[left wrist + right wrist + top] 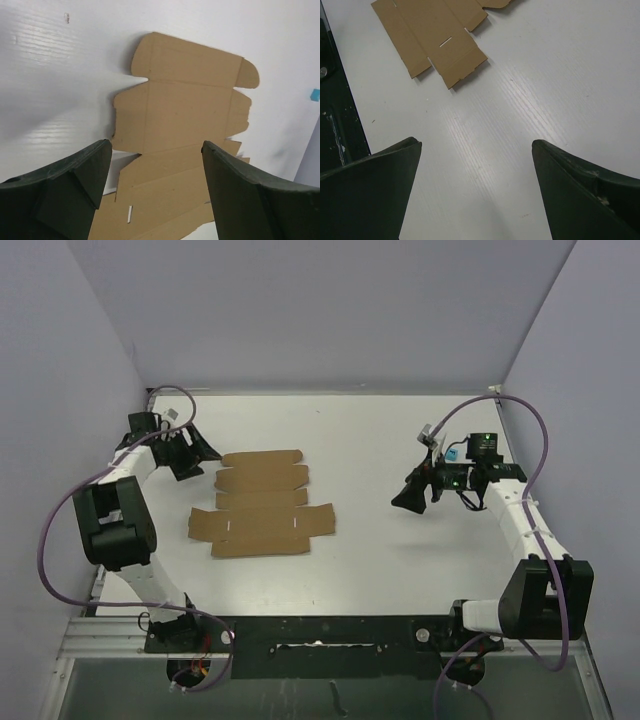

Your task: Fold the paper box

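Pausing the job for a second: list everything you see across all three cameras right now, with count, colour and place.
paper box: one, brown, lying flat and unfolded on the table, left of centre
cube: one, small, blue, on the right side of the table beside the right arm's wrist
table: one, white, inside pale walls
cables: two, purple, one looping off each arm
left end effector: one, black, open, poised over the far left part of the paper box, holding nothing
right end effector: one, black, open, over bare table to the right of the paper box, holding nothing
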